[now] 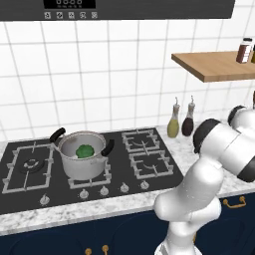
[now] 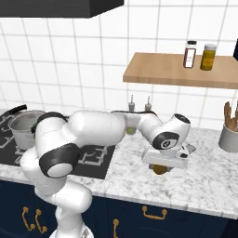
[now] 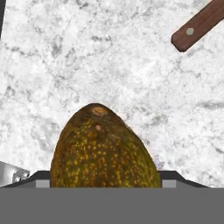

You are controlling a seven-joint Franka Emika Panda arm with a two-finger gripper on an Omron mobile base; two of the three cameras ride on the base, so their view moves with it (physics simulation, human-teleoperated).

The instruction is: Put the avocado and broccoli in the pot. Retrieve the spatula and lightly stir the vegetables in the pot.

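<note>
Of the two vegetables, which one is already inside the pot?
The broccoli lies inside the pot on the stove; the avocado is in the gripper.

— How many things do you count?
— You have one pot [image 1: 82, 158], one broccoli [image 1: 84, 151], one avocado [image 3: 104, 151], two bottles [image 1: 173, 124], two jars [image 2: 189, 54].
</note>
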